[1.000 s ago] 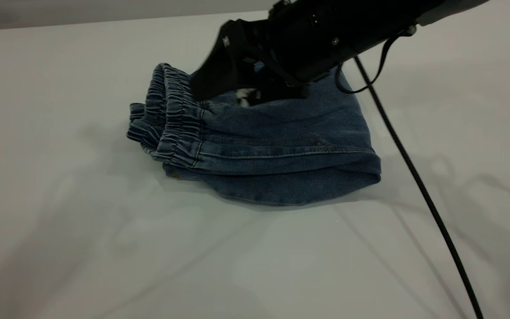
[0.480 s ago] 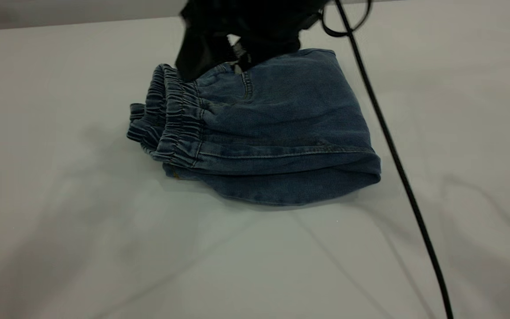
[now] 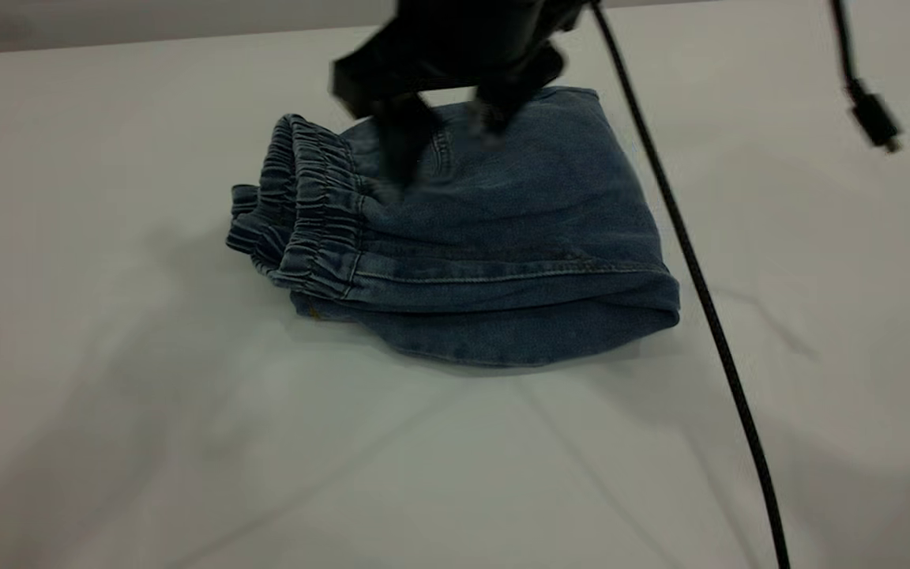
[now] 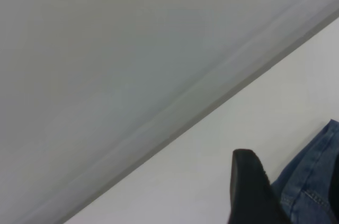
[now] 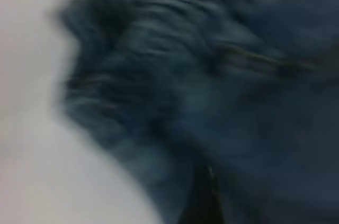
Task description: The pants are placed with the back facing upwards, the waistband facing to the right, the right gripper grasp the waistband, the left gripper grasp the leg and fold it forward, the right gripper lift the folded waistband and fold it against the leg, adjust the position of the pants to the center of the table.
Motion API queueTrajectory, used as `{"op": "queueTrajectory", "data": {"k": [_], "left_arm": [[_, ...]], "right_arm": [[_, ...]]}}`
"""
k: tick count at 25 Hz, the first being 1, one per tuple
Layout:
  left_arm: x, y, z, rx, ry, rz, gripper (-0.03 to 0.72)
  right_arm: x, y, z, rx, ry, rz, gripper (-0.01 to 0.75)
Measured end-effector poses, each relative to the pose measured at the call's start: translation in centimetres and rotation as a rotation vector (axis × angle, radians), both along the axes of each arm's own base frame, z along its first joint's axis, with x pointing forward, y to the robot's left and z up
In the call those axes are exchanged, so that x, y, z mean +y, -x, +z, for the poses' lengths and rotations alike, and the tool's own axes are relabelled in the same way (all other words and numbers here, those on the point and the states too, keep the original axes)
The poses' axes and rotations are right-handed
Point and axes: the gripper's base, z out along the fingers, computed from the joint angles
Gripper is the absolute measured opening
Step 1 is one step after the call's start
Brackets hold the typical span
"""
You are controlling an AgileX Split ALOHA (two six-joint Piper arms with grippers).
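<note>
Exterior view: the shorts (image 3: pixel 463 245) are seen folded into a compact bundle, waistband toward the left, lying on the pale surface (image 3: pixel 107 442) a little toward its far side. One black tool (image 3: pixel 439 134) is poised over the waistband end with its fingers spread and nothing held, probably placed there to grasp the cloth. The right arm carries it. A black cable (image 3: pixel 700 292) hangs across. Behind the surface, only a plain grey wall is shown.

Washed denim pants (image 3: pixel 486 237) on smooth matt table (image 3: pixel 147 442).
</note>
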Motion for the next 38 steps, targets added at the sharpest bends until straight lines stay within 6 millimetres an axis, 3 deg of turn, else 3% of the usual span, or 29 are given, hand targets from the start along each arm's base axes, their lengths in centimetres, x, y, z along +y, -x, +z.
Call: {"op": "queueTrajectory", "data": {"k": [5,8,13,16,27,33,38], "left_arm": [[0.0,0.1,-0.1,0.012,-0.005,0.002,0.342],[0.1,0.2,-0.3,0.037,-0.018,0.006,0.342],[0.1,0.2,-0.3,0.04,-0.019,0.007,0.342],[0.1,0.2,-0.3,0.04,-0.019,0.007,0.342],[0.6,1.0,0.5,0.016,-0.006,0.007,0.342],[1.1,2.0,1.4,-0.012,0.01,0.006,0.342],[1.2,2.3,1.6,-0.016,0.014,0.006,0.342]], "right_arm": [[0.6,-1.9,-0.4,-0.094,0.081,-0.161,0.512],[1.1,-2.9,-1.8,-0.138,0.074,-0.192,0.512],[1.0,-2.4,-5.8,-0.022,0.131,-0.218,0.499],[1.3,-1.8,-7.1,0.063,0.112,-0.242,0.473],[0.7,-0.9,-7.4,0.16,0.18,-0.278,0.442],[1.3,-1.2,-7.3,0.146,0.103,-0.294,0.442],[1.9,-1.5,-9.0,0.138,0.04,-0.31,0.441]]}}
